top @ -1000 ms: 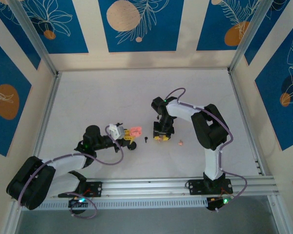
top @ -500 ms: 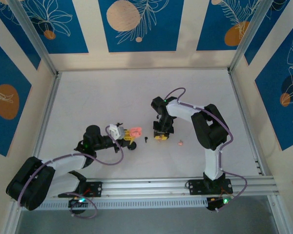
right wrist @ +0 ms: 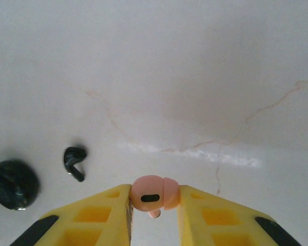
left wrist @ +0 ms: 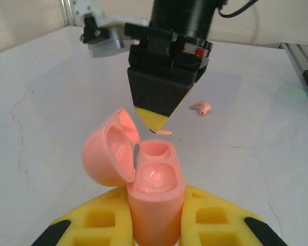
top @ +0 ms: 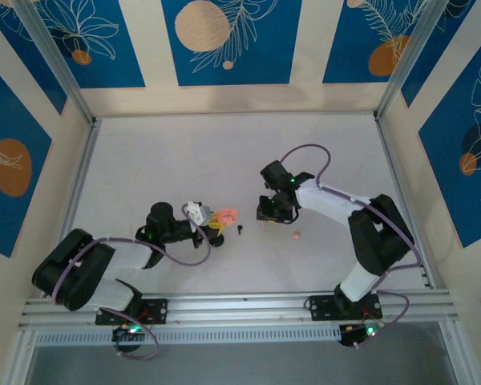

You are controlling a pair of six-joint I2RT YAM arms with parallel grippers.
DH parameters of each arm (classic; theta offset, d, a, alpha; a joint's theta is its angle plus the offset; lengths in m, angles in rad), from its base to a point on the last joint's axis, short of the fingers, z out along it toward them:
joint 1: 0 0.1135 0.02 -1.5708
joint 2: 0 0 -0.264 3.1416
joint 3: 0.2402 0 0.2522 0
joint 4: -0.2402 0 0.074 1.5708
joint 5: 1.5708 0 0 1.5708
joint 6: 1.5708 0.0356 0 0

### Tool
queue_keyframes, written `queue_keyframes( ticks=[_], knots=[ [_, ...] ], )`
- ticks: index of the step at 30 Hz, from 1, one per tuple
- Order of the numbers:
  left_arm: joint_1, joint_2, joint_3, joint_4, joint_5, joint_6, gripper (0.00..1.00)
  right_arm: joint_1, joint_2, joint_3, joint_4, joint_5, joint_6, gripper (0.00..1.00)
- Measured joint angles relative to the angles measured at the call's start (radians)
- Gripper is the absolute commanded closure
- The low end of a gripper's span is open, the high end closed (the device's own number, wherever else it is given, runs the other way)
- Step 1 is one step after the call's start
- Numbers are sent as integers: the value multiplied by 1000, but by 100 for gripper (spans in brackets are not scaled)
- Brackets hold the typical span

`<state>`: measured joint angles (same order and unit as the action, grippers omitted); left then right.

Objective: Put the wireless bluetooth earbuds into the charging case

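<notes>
My left gripper [left wrist: 155, 202] is shut on the open pale pink charging case [left wrist: 155, 177], held upright with its lid [left wrist: 109, 154] swung to the left and both wells empty. From above the case [top: 224, 215] sits at the left gripper [top: 214, 220]. My right gripper [right wrist: 154, 197] is shut on a pale pink earbud [right wrist: 149, 192], above the table. In the left wrist view that gripper [left wrist: 154, 120] hangs just beyond the case, the earbud [left wrist: 164, 132] at its tips. Another pink earbud [top: 297, 235] and a black earbud [top: 240, 230] lie on the table.
A round black object [right wrist: 13, 184] lies left of the black earbud [right wrist: 74, 161] in the right wrist view. The second pink earbud [left wrist: 200, 107] rests in front and right of the right gripper. Aluminium rails [top: 421, 241] edge the white table.
The right gripper has closed on the pink earbud and risen slightly, and its arm has swung out to the right. The left arm has edged forward with the case.
</notes>
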<state>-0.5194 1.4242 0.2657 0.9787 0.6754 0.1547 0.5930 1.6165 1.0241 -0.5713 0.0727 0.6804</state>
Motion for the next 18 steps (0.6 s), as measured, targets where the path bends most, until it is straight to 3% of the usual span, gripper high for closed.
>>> queue_keyframes(
  ticks=[18],
  knots=[
    [-38, 233, 69, 345, -62, -81, 89, 61, -389, -278, 484, 97, 4, 72]
  ],
)
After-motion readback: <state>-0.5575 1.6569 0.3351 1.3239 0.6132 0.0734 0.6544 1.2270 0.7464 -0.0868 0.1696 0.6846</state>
